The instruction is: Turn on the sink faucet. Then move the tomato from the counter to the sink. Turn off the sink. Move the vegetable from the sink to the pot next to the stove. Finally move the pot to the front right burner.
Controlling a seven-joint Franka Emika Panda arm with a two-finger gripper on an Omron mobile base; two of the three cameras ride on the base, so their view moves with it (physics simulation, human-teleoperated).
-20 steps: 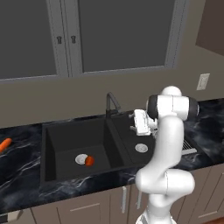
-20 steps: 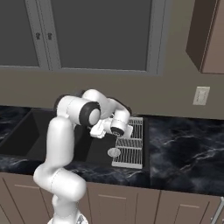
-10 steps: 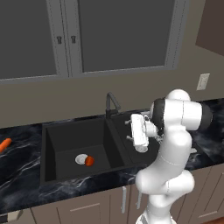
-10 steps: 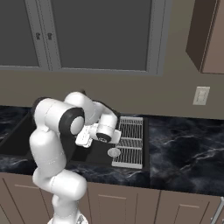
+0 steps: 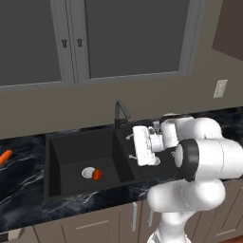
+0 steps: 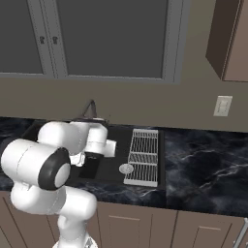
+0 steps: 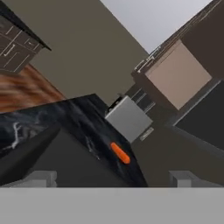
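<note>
The tomato [image 5: 97, 174] lies on the floor of the left basin of the sink [image 5: 59, 156], touching the right side of the round drain [image 5: 88, 172]. It is already off the counter [image 5: 23, 178], so the transfer step reads as complete.

The gripper [image 5: 130, 146] hangs over the divider between the two basins, in front of the faucet [image 5: 120, 112] and to the right of the tomato. Its fingers point left and are spread wide, with nothing between them. The hand view looks leftward along the counter toward the carrot [image 7: 120, 153], which lies far to the left, well apart from the sink.

No running water can be made out at the spout, so whether the faucet is on or off cannot be told.

Step judged in hand: turning off the sink, or, if that is done, fetching the tomato.

Next move, if shut-off is pending: raise the hand and bring it back toward the faucet's base to push the handle. If fetching: tilt the fingers down, descend into the left basin and straddle the tomato clear of the drain.
</note>
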